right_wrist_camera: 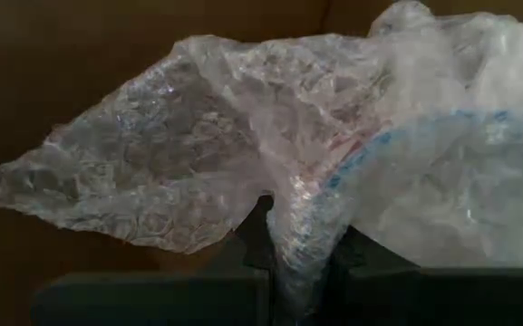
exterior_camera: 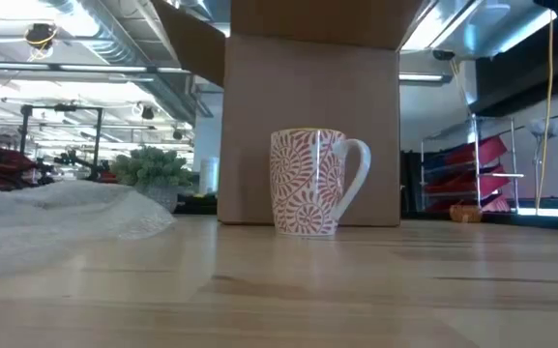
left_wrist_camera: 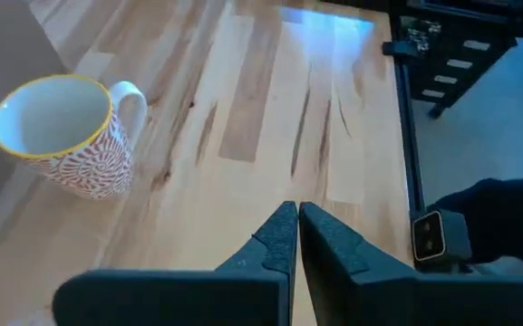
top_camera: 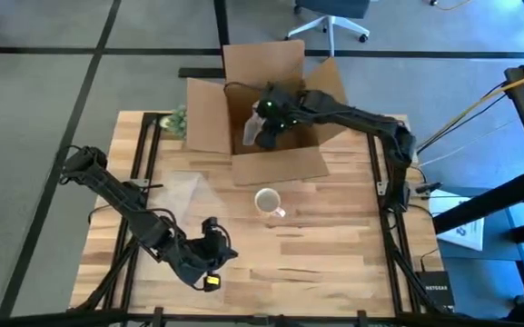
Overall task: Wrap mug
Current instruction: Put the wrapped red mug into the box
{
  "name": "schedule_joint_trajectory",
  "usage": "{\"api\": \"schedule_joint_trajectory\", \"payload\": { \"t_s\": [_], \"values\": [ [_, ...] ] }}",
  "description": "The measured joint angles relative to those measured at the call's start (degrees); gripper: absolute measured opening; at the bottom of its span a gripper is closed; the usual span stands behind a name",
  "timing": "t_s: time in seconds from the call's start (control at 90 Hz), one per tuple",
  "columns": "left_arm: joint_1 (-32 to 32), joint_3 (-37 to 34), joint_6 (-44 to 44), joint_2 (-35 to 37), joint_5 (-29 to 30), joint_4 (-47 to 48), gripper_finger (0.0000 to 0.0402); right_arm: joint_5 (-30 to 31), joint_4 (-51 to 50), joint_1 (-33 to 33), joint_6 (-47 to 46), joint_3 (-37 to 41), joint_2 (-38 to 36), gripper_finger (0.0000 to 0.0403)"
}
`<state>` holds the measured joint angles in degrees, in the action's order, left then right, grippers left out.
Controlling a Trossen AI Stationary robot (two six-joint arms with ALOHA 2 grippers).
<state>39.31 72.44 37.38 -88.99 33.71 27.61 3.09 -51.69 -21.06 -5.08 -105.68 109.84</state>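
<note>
We see one mug (top_camera: 267, 202) standing upright and bare on the bench (top_camera: 334, 254), just in front of the open cardboard box (top_camera: 271, 118), its handle turned to the right; it sits clear of both arms, presumably so wrap can be brought to it. The right gripper (right_wrist_camera: 299, 258) is reaching into the box with its jaws clamped on a bunched wad of bubble wrap (right_wrist_camera: 243, 145) — we judge it is putting a wrapped item into the box; something with a blue rim seems bundled inside and we cannot tell what. The left gripper (left_wrist_camera: 295, 237) hangs near the bench's front edge, well apart from the mug, jaws together and holding nothing; it looks to be waiting. A second piece of bubble wrap lies flat as a loose sheet (top_camera: 182, 189) on the bench beside the mug — a likely spot for rolling the mug up. Counted: one mug, one box, two pieces of wrap, one small green plant (top_camera: 176, 120) behind the box's corner.
</note>
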Motion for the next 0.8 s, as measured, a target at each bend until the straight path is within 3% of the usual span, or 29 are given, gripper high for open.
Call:
{"api": "schedule_joint_trajectory", "payload": {
  "t_s": [0.533,0.8],
  "values": [
    [0.2,0.0,1.3,0.0,0.0,0.0,0.0000,-4.2,18.0,-0.4,-2.6,21.1,0.0,0.0012],
    [0.2,0.0,0.8,0.0,0.0,0.0,0.0000,-4.1,22.9,-0.3,-3.6,25.1,-0.2,0.0054]
  ]
}}
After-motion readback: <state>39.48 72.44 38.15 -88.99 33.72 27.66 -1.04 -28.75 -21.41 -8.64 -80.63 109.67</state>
